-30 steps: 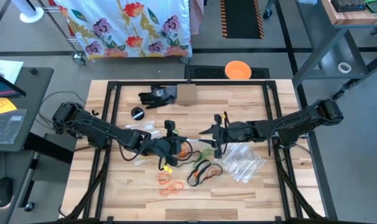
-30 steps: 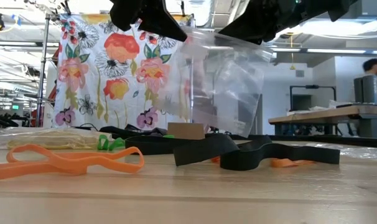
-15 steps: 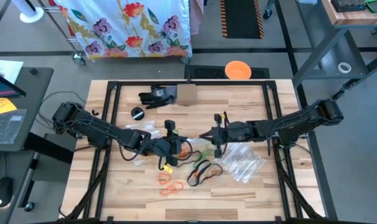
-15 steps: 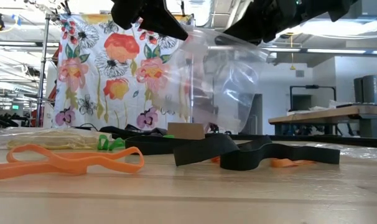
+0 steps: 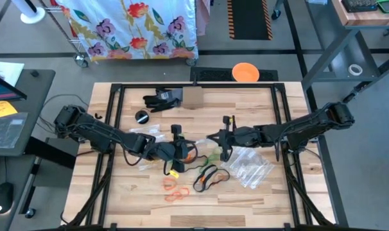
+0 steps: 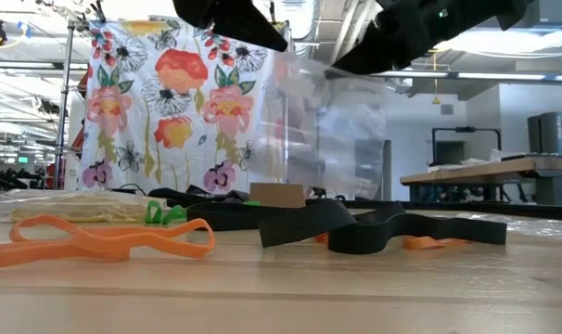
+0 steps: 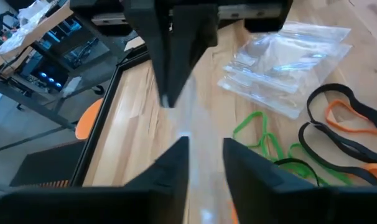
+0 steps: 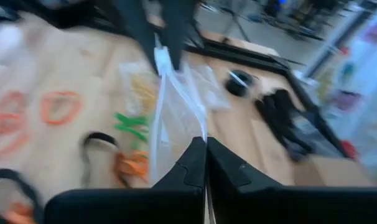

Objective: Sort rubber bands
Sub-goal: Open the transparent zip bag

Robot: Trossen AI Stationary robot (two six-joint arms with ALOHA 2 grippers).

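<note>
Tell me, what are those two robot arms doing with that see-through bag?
The two arms are holding a clear plastic bag up in the air between them, above the middle of the wooden table. The right pincer is shut on one edge of the bag, and the left pincer is at the other edge with its fingers a little apart. Orange, black and green rubber bands lie loose on the table below, not yet in the bag.

Floral cloth (image 5: pixel 133 29), orange disc (image 5: pixel 244 71), cardboard box (image 5: pixel 193 97)
</note>
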